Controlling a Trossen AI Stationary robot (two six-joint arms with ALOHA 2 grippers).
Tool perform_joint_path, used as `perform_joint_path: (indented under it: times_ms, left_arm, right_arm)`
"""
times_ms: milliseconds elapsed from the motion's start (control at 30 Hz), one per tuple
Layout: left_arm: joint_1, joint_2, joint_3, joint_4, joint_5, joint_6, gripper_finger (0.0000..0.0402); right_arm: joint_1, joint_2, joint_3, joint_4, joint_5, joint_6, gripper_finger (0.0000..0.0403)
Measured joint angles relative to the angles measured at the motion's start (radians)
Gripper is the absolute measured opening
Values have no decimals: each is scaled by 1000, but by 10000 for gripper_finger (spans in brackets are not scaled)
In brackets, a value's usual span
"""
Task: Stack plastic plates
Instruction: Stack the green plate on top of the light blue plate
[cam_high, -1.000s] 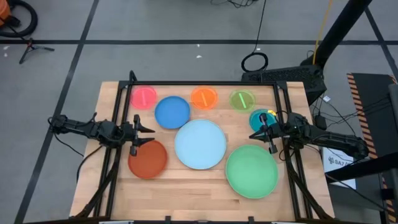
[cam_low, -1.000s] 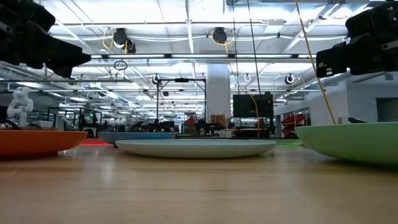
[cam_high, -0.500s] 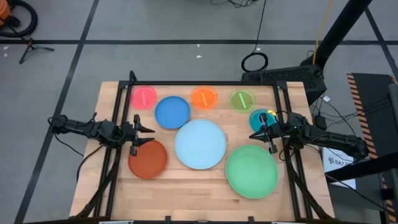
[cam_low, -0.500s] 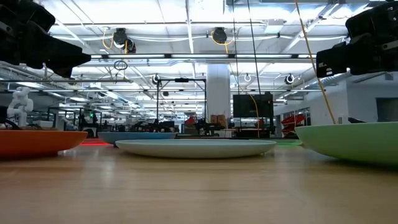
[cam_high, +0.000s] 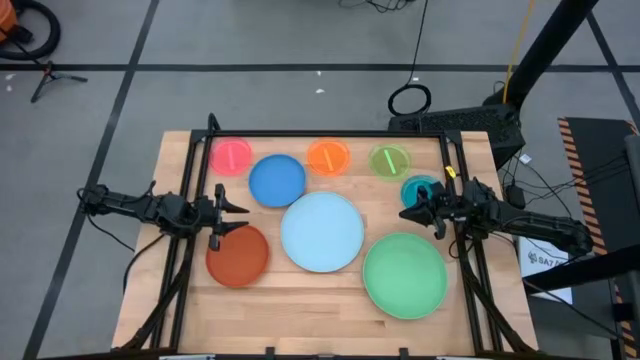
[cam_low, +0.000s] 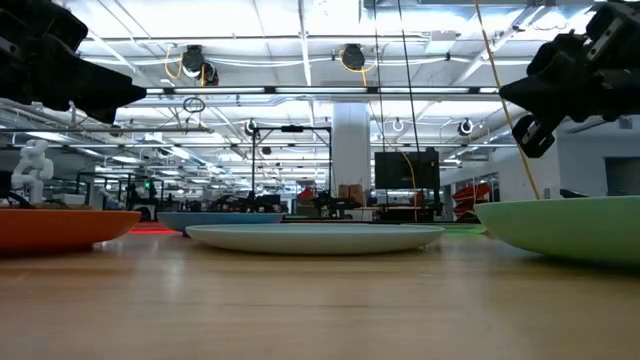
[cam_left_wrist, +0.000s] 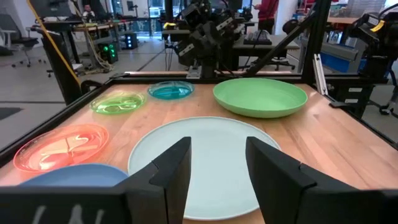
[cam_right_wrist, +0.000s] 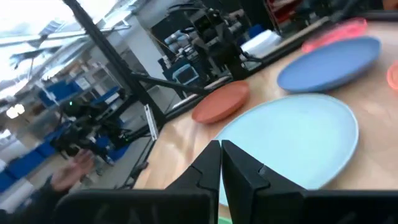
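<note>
High view, eight plates spread on the table (cam_high: 175, 300), none stacked yet, right gripper (cam_high: 418, 214) fingers pinched together, tilted, teal plate (cam_high: 420, 187) just beside it, left gripper (cam_high: 228, 218) fingers spread apart, red-orange plate (cam_high: 238, 257) just beside, big light blue plate (cam_high: 322, 232) between both.

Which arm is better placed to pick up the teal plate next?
Right. The right gripper, fingers shut, hovers beside the small teal plate; the left gripper, open, waits across the table over the red-orange plate.
</note>
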Motion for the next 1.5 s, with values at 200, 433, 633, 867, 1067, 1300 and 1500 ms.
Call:
perform_joint_path:
  times_ms: [200, 433, 633, 867, 1067, 1300, 1500]
  left_arm:
    - [0, 0, 0, 3, 0, 11, 159]
    - [0, 0, 0, 245, -1, 110, 159]
    - [3, 0, 0, 467, -9, 20, 159]
    - [3, 0, 0, 577, -10, 80, 159]
    - [3, 0, 0, 576, -10, 109, 159]
    - [3, 0, 0, 563, -10, 188, 159]
    - [3, 0, 0, 506, -49, 209, 159]
  right_arm:
    - [0, 8, 1, 83, 45, 13, 11]
    - [-13, 90, 37, 32, 178, -6, 11]
    - [-14, 240, 103, 52, 177, -68, 11]
    - [-13, 403, 175, 44, 173, -180, 11]
    - [-6, 524, 252, 45, 121, -273, 11]
    - [38, 626, 333, 12, 121, -390, 11]
    - [115, 677, 419, -169, 121, -434, 11]
